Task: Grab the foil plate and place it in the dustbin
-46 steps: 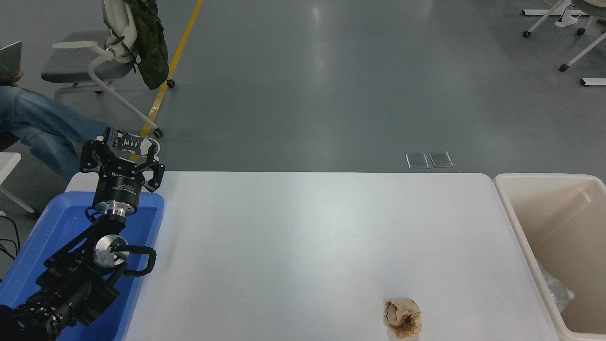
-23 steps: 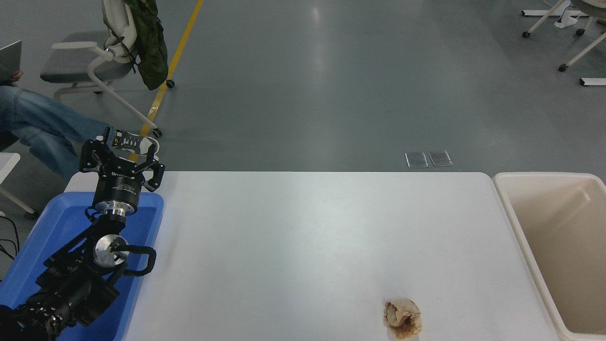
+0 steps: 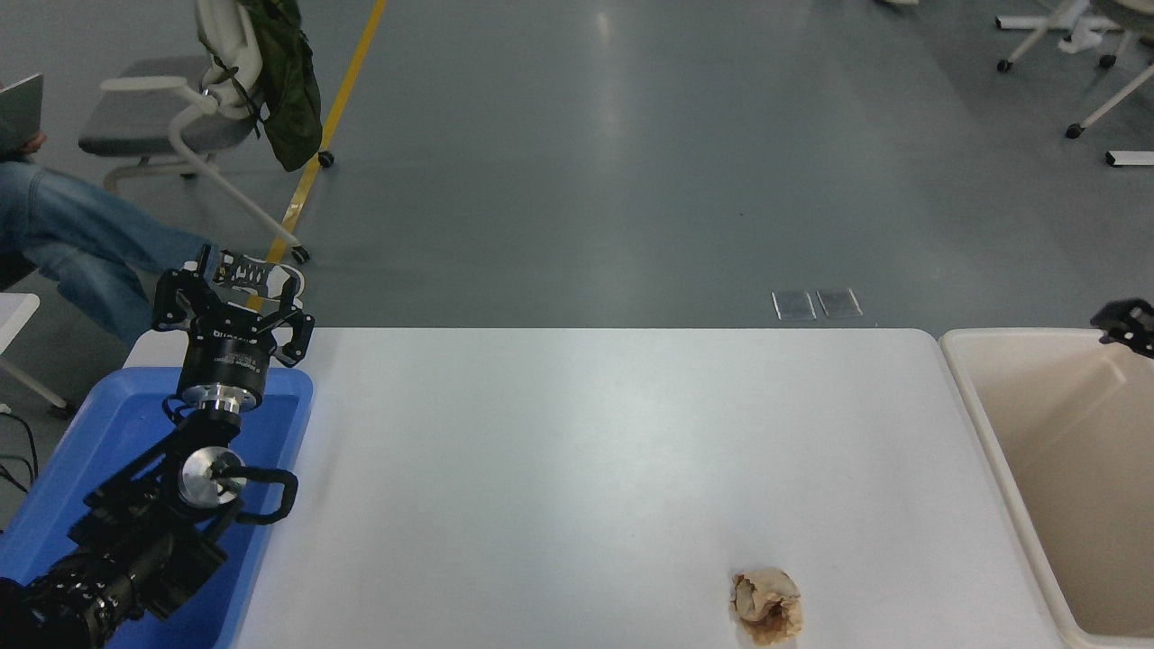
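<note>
The foil plate is not in view anywhere on the table or in the bin. The dustbin (image 3: 983,424), a cream-beige tub, stands off the table's right end, and the part of its inside that shows is plain. A small black part of my right gripper (image 3: 1123,321) pokes in at the right edge, over the dustbin's far rim; its fingers are cut off by the picture's edge. My left gripper (image 3: 233,275) is open and empty, parked at the left.
A crumpled brown paper ball (image 3: 767,606) lies on the white table (image 3: 586,451) near its front edge. A blue bin (image 3: 108,424) sits under my left arm. A person's legs (image 3: 63,239) and a chair (image 3: 171,117) are beyond the far left corner.
A shiny crinkled thing low inside the dustbin one second ago no longer shows. A black part of my right gripper has come into view at the right edge above the dustbin.
</note>
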